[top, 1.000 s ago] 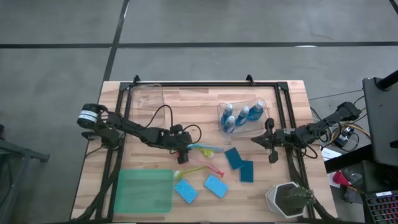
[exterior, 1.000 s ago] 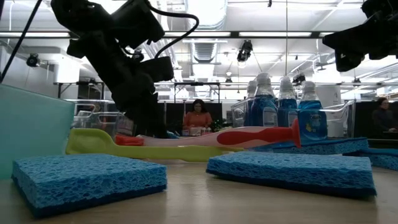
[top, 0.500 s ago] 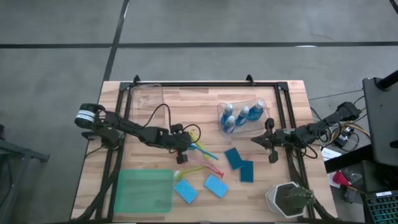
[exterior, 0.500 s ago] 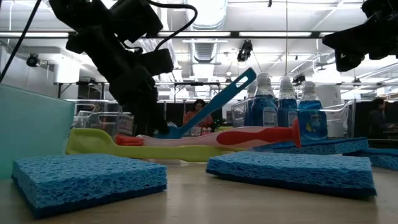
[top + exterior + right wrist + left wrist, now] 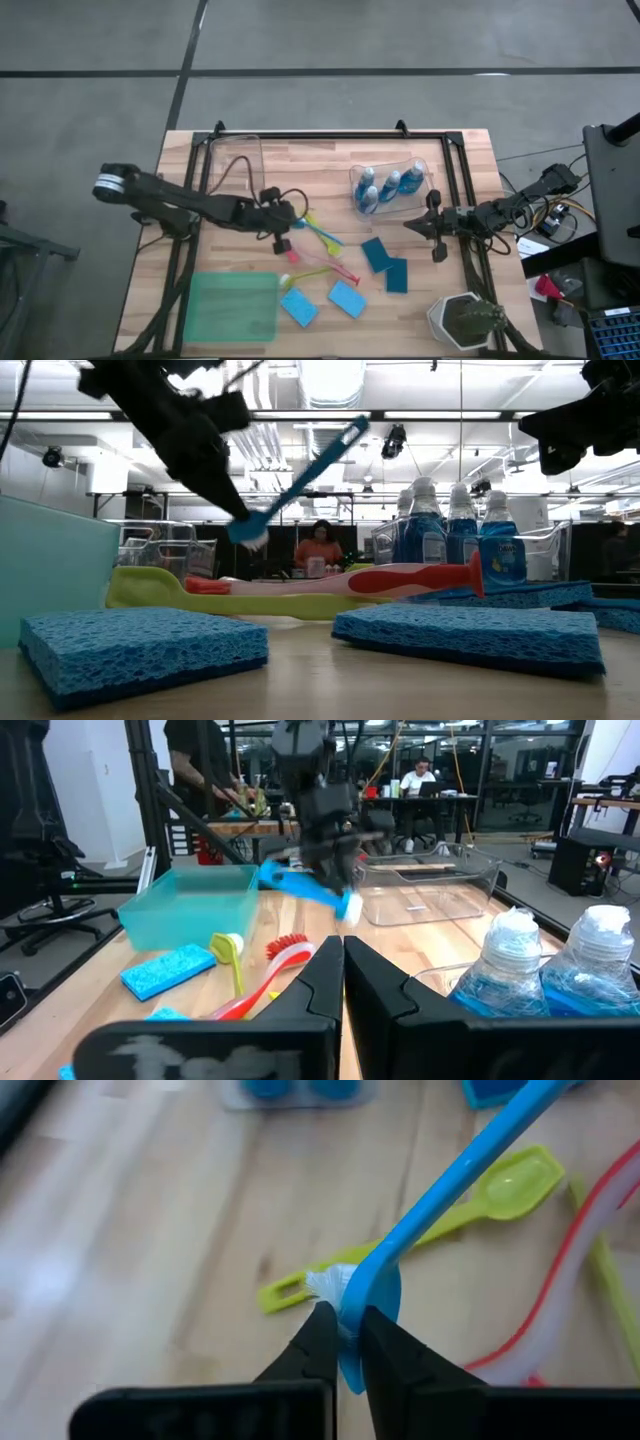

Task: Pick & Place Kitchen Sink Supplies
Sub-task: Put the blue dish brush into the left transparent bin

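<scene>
The left arm reaches from the left edge toward the middle of the surface, its pincer [image 5: 283,222] raised clear of it and clamped on the bristle end of a blue brush [image 5: 296,485]. The right arm waits at the right side, its pincer [image 5: 432,226] held aloft, fingers closed together.

four blue bottles [image 5: 388,187], three brushes [image 5: 322,236], four sponges [image 5: 347,298], two clear bins [image 5: 236,158], one green tray [image 5: 232,307]

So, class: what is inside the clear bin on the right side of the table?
The clear bin holds small blue bottles with pale caps. Four show plainly from above and three in the low view; the other lies hidden behind them.
</scene>
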Motion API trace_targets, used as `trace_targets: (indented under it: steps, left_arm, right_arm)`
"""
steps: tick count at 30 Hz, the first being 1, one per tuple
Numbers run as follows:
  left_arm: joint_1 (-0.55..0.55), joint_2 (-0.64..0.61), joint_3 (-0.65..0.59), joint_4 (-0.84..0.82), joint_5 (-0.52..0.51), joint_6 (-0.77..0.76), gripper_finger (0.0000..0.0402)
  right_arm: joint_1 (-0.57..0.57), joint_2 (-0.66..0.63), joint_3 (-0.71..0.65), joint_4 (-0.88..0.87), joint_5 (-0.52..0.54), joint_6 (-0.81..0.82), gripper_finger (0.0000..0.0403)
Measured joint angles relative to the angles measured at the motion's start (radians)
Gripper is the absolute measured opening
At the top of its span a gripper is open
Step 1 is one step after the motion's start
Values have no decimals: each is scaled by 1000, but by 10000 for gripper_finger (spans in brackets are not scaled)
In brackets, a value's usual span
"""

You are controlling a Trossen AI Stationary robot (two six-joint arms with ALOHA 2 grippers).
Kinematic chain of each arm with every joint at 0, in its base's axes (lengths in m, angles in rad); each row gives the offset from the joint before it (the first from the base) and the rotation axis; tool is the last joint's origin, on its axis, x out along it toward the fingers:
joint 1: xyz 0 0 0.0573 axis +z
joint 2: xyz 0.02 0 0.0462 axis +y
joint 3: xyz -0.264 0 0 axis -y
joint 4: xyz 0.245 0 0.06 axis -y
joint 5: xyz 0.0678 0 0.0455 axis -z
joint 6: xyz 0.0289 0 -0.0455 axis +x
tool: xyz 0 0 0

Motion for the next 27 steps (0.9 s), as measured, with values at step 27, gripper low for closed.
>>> trace_targets:
  steps: [27]
  left_arm:
    - [6, -553, -25, -817, -608, -812, 27]
  right_arm:
    - [0, 1, 0, 0, 0, -2, 8]
